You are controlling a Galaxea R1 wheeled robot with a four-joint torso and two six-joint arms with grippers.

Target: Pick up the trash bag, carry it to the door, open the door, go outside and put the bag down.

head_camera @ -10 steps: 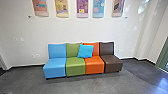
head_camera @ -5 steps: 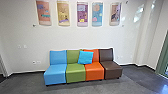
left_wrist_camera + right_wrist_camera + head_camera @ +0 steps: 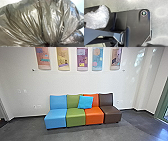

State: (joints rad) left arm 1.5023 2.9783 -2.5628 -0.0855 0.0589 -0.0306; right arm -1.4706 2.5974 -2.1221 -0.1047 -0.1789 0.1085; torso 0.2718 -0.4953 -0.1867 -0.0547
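Left gripper, closure undetermined: we cannot tell whether it is clamped on the trash bag (image 3: 52,22), which lies close before the left wrist camera, its shiny grey-brown film drawn in long pleats toward a tight, dark gather. We likewise cannot tell the state of the right gripper; the right wrist view shows a crumpled, whitish translucent material (image 3: 98,18) near the robot's own dark plate, above a pale, mottled floor (image 3: 159,25). Compared with half a second ago, we note that the whole head view has shifted: the row of four armless seats (image 3: 75,118), blue, green, orange and brown, appears higher, and the five wall panels (image 3: 82,59) have lost their upper edges. We attribute this to the camera, since the turquoise cushion (image 3: 85,102) still leans across the green and orange backrests. The green frame (image 3: 162,105) at the head view's right edge is cut off, the printing on the panels is too blurred to read, and the bag's outline is only partly visible; we cannot identify the whitish material with certainty.
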